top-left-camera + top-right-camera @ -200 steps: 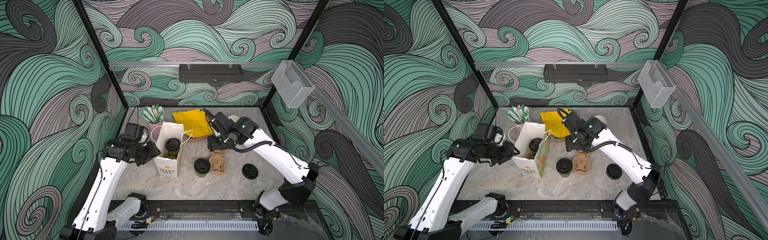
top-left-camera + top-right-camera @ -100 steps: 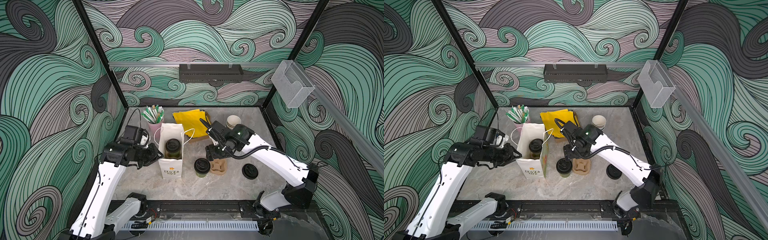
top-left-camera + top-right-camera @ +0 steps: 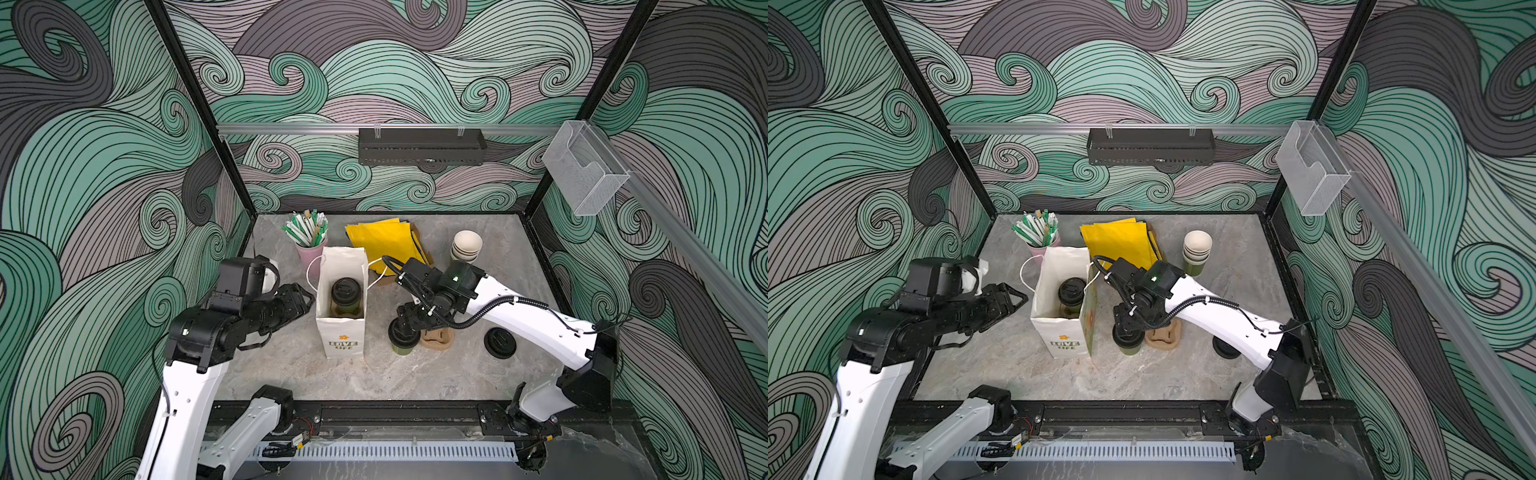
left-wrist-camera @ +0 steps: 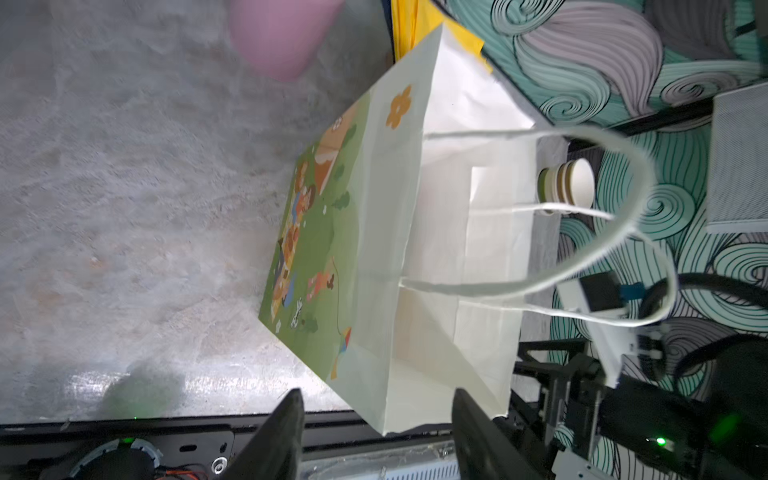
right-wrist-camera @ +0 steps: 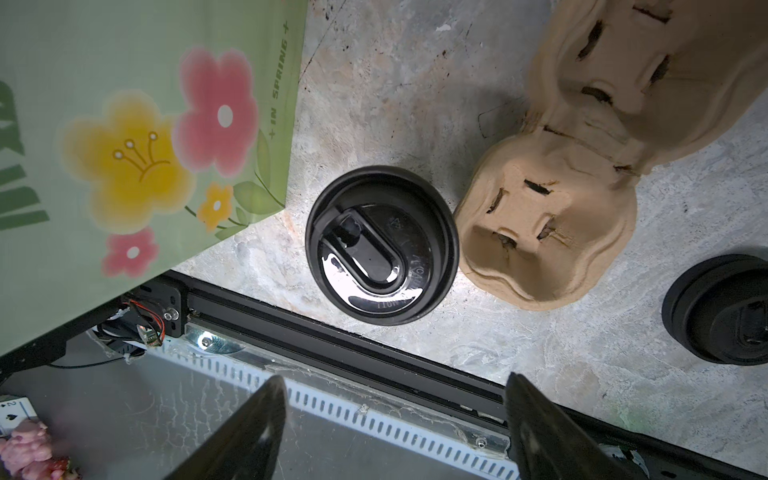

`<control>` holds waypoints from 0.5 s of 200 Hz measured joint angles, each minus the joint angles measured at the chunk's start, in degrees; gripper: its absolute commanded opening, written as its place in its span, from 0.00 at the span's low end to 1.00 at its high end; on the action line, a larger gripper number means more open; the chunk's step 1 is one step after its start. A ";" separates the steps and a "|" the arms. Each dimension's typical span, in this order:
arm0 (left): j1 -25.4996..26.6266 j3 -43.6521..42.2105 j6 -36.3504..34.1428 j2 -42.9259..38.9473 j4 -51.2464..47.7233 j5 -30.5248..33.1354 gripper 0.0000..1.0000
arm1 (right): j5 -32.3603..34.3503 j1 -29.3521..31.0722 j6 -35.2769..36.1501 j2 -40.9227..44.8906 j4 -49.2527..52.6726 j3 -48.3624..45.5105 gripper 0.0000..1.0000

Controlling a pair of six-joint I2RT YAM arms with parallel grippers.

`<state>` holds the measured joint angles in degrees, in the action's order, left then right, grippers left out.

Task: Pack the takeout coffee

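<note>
Swirly green and grey walls (image 3: 374, 75) stand around a grey stone table (image 3: 291, 365). A white paper bag (image 3: 340, 332) stands upright in the middle, and one green cup with a black lid (image 3: 345, 291) sits inside it. The takeout coffee (image 5: 382, 245), a green cup with a black sip lid, stands on the table just right of the bag, close beside a brown cup carrier (image 3: 436, 338). The right gripper (image 5: 395, 378) hangs over this cup with its jaws wide apart, holding nothing. The left gripper (image 4: 377, 392) is just beside the bag's left side, with its jaws apart too and nothing held. A loose black lid (image 3: 500, 343) lies further right. A stack of cups (image 3: 466, 247), some yellow paper (image 3: 382, 241) and a pink cup (image 3: 309, 255) of wrapped sticks are at the back.
</note>
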<state>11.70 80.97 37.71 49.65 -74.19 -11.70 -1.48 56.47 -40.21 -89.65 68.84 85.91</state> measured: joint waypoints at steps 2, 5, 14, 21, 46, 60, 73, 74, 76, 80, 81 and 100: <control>0.00 0.37 -0.07 0.00 -0.02 0.20 0.65 | 0.00 0.09 -0.15 0.00 -0.17 -0.24 0.85; 0.00 0.72 -0.24 0.00 -0.04 0.46 0.66 | 0.02 0.20 -0.61 0.00 -0.39 -0.55 0.85; 0.00 1.81 -0.63 0.13 0.04 1.29 0.73 | 0.02 0.37 -1.25 0.00 -0.96 -1.53 0.86; 0.00 2.38 -0.96 0.37 0.07 1.77 0.75 | 0.04 0.46 -1.90 0.00 -1.46 -2.36 0.87; 0.00 3.93 -2.84 2.32 0.28 2.49 0.82 | 0.02 0.57 -3.78 0.07 -2.73 -4.31 0.88; 0.00 5.44 -4.59 4.22 0.31 2.75 0.92 | 0.09 0.59 -4.83 0.66 -3.80 -5.33 0.89; 0.02 6.71 -6.56 6.05 0.39 3.02 0.98 | 0.13 0.59 -5.73 1.84 -4.92 -6.71 0.89; 0.00 6.78 -6.67 6.16 0.42 3.04 0.98 | 0.13 0.59 -5.75 1.92 -4.96 -6.80 0.89; 0.02 6.93 -6.80 6.43 0.44 3.08 0.98 | 0.13 0.59 -5.86 2.14 -5.09 -7.02 0.89; 0.02 7.13 -7.56 6.91 0.42 3.15 0.98 | 0.13 0.59 -6.12 2.51 -5.27 -7.34 0.90; 0.02 7.17 -7.67 7.06 0.46 3.17 0.99 | 0.13 0.59 -6.19 2.64 -5.33 -7.45 0.90; 0.02 7.21 -10.47 9.22 0.74 3.30 0.99 | 0.13 0.81 -7.21 4.37 -6.12 -8.70 0.90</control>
<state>11.73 88.18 27.24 58.87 -73.45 -8.40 -1.34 57.28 -47.42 -85.27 62.72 77.21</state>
